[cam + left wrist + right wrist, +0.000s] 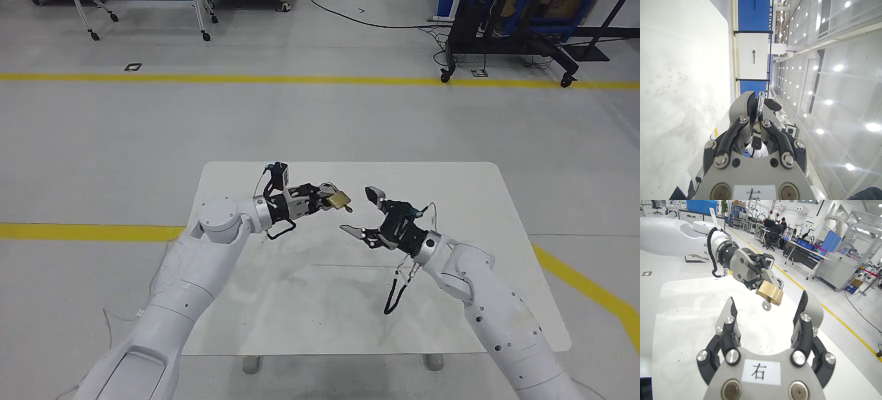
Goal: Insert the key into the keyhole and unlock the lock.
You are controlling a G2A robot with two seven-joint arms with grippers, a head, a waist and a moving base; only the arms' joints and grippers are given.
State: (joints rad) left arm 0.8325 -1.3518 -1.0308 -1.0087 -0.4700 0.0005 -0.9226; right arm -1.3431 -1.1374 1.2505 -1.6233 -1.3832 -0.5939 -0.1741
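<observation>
TWO ARMS, ONE LOCK: Above a white table [470, 200], two robot arms meet at a brass lock [770, 292], which is held in the air well clear of the tabletop beneath it. The left gripper [775, 280] is clamped on the lock's upper end, beside the steel shackle [780, 283], so the lock's base points away from that arm. Facing the base, the right gripper [361, 212] hangs near the lock without touching it, its fingers [810, 308] spread wide and holding nothing. A small silver key [765, 306] sits in the keyhole [769, 299] at the lock's base, its round head sticking out. The key's long axis runs from the base toward the gap between the right gripper's fingers, which makes that arm the one placed to grasp the head and turn it. The shackle looks seated, which suggests the lock is not yet open.
</observation>
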